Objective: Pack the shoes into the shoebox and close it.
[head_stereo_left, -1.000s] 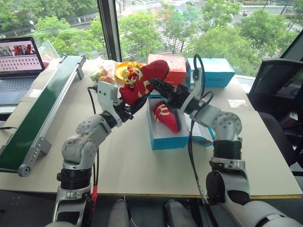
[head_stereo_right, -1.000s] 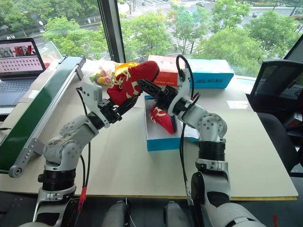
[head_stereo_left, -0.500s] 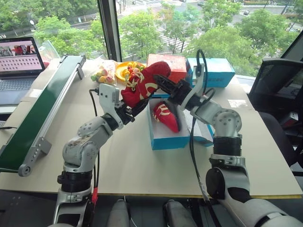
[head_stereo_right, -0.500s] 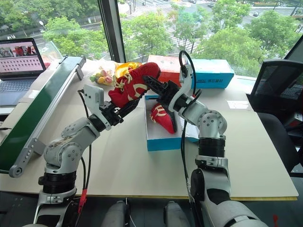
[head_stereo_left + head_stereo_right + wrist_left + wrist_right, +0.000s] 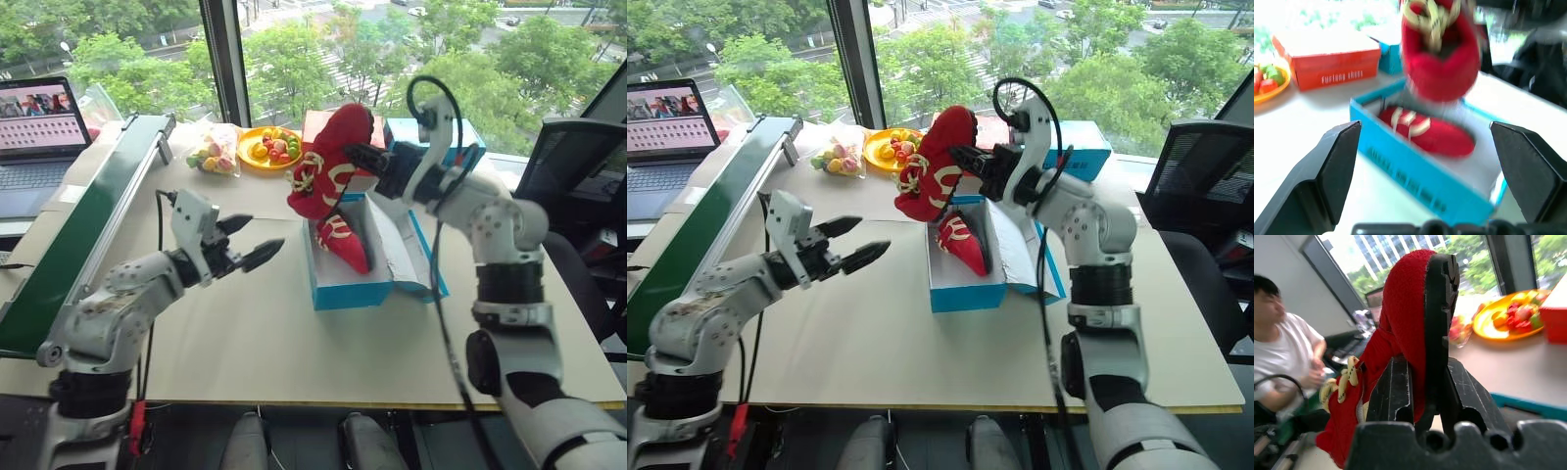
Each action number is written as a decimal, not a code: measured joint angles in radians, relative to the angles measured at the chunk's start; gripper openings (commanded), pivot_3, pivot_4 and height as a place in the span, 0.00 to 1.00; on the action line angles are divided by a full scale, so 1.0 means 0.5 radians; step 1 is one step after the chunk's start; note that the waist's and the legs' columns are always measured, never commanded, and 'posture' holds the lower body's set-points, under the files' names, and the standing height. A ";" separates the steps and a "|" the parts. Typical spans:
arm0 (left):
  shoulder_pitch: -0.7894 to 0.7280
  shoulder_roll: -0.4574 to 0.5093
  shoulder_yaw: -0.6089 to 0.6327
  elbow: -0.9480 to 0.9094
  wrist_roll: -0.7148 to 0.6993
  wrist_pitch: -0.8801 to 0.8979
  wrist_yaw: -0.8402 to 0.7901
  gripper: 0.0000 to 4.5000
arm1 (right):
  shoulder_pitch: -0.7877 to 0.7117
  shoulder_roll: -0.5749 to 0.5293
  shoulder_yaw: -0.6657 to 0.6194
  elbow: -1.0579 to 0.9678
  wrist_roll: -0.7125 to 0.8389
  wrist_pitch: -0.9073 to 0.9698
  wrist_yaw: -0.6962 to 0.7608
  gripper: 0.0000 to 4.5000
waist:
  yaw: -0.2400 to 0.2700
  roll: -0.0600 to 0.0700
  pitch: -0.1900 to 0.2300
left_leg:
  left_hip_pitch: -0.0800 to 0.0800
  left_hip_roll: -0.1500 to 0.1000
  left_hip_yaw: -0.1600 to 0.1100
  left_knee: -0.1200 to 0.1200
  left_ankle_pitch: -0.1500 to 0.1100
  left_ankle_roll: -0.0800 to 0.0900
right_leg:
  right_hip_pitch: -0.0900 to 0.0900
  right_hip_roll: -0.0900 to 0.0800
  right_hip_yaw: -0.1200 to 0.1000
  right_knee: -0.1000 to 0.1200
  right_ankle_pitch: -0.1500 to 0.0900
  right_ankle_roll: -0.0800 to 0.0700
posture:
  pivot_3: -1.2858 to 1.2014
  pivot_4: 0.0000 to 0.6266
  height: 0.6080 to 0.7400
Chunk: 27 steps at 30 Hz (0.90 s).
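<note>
The left gripper (image 5: 251,241) has let go and pulled back, fingers spread. The right gripper (image 5: 355,157), clamped on the small red cloth shoe (image 5: 328,162), dangles it above the open blue cardboard shoebox (image 5: 338,290), where its mate (image 5: 342,240) already lies.

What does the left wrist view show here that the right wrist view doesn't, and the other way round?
Left wrist view only: the red shoe lying inside the open blue shoebox, and the left gripper with its fingers wide apart and empty. Right wrist view only: a person in a white shirt in the background, and the right gripper clamped on the held shoe's edge. Both share: the held shoe in the air, the red box and the orange plate of fruit.
</note>
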 measured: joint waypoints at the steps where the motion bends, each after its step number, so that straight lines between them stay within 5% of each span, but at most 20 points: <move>1: 0.020 0.029 0.007 0.001 0.015 -0.004 -0.031 1.00 | -0.008 -0.089 0.072 0.005 -0.066 -0.010 0.088 0.07 | 0.007 0.000 0.000 | 0.000 0.000 0.000 0.000 0.000 0.000 | 0.000 -0.001 0.000 -0.001 0.000 0.000 | 0.52 0.24 1.00; 9: 0.028 -0.030 -0.044 -0.003 0.060 -0.044 -0.047 1.00 | 0.126 -0.261 0.460 0.118 -0.338 -0.108 0.649 0.07 | 0.022 0.002 0.003 | 0.000 0.000 0.001 0.001 0.000 0.000 | 0.000 -0.001 0.000 0.000 -0.001 0.000 | 0.52 0.24 1.00; 27: 0.094 -0.096 -0.048 -0.075 0.095 -0.040 0.036 1.00 | 0.102 -0.093 0.728 0.698 -0.835 -0.732 1.067 0.07 | 0.035 0.002 0.003 | 0.001 0.000 0.001 0.004 0.000 0.000 | 0.002 0.000 0.000 0.001 -0.001 0.001 | 0.52 0.24 1.00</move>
